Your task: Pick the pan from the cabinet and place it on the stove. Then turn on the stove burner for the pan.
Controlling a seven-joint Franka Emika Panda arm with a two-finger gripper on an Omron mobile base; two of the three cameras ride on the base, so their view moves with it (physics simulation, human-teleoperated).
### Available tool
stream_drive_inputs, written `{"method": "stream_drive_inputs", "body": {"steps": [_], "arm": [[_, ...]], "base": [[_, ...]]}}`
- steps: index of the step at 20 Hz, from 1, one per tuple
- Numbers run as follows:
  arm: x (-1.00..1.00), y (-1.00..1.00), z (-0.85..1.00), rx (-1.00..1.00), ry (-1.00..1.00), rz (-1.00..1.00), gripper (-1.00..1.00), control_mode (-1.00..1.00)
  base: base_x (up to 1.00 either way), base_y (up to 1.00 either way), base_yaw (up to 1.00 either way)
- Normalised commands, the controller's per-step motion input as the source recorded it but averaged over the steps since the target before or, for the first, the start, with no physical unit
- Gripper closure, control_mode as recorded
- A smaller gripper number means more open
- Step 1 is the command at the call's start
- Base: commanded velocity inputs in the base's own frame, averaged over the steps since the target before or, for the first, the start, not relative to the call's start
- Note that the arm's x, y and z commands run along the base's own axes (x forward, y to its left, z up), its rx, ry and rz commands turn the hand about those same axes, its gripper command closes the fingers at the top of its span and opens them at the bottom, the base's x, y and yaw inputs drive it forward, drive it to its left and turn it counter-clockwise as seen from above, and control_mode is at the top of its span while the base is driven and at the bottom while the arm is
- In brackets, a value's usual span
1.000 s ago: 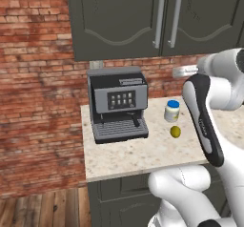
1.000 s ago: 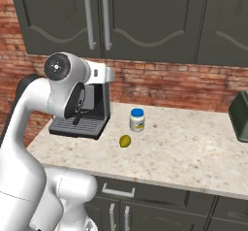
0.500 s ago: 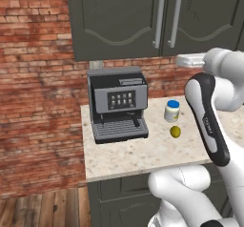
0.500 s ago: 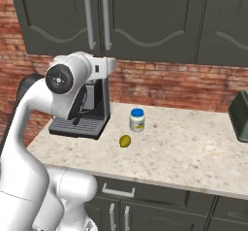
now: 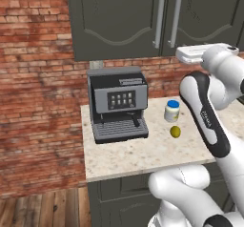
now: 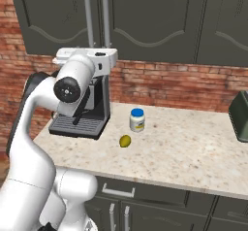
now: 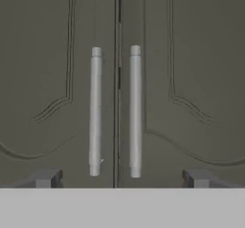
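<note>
The cabinet (image 7: 48, 78) faces me with both arched-panel doors closed. Its two vertical silver bar handles (image 7: 95, 112) stand side by side at the middle seam. My gripper (image 7: 122, 179) is open wide, level with the lower ends of the handles and centred on the seam, touching nothing. In the left base view the same cabinet (image 5: 119, 21) hangs above the counter, and my raised hand (image 5: 193, 54) sits just under its handles. The pan is hidden behind the closed doors. The stove is out of view.
On the speckled counter (image 5: 143, 154) stand a black coffee machine (image 5: 116, 104), a white jar with a blue lid (image 5: 172, 111) and a small yellow-green fruit (image 5: 175, 131). A dark appliance (image 6: 240, 116) sits at the right edge. Brick wall behind, drawers below.
My hand has risen from in front of the brick wall up to the foot of the cabinet handles. The doors have stayed closed and the gripper has stayed open.
</note>
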Motion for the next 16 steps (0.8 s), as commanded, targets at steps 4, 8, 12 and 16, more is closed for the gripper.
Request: {"method": "stream_drive_inputs", "body": {"steps": [4, 8, 12, 16], "arm": [[0.45, 0.00, 0.11, 0.00, -0.11, 0.00, -1.00, -1.00], [0.53, 0.00, 0.10, 0.01, -0.03, 0.00, -1.00, -1.00], [0.52, -0.08, 0.06, 0.00, 0.00, 0.00, -1.00, -1.00], [0.52, -0.08, 0.01, 0.00, 0.00, 0.00, -1.00, -1.00]], "base": [[0.00, 0.00, 0.00], [0.00, 0.00, 0.00], [0.00, 0.00, 0.00], [0.00, 0.00, 0.00]]}}
